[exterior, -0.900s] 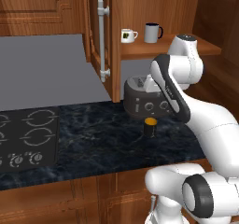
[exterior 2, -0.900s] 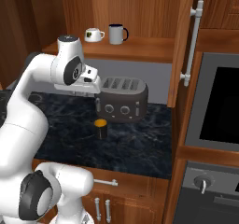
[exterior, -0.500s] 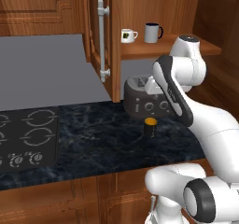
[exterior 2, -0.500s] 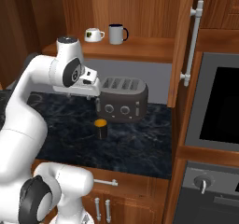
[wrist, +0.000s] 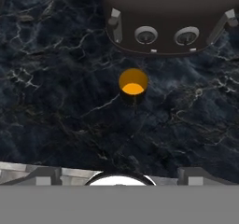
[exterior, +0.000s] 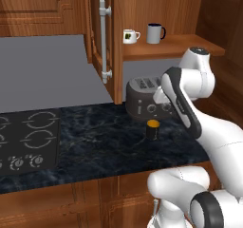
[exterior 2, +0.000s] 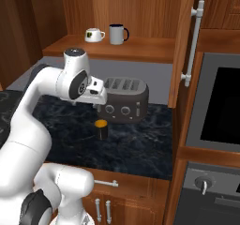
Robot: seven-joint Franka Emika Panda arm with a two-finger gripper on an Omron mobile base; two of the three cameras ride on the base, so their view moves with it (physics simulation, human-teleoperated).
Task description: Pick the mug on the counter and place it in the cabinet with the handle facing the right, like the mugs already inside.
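One small black mug (exterior: 153, 128) with an orange-yellow inside stands upright on the dark marbled tabletop (exterior: 95, 141), just in front of a dark toaster (exterior: 144, 103) and apart from it. In the hand view the mug (wrist: 133, 87) sits near the middle, below the toaster's two dials. Above the mug hangs the hand (exterior 2: 101, 108), released, its two finger tips (wrist: 46, 175) spread wide at the bottom of that view and holding nothing. Higher up, the wooden cabinet (exterior: 171, 46) stands with its door (exterior: 102, 42) swung open, the long silver bar on it. On its shelf rest a small white mug (exterior: 129, 36) and a grey mug (exterior: 154, 33), side by side.
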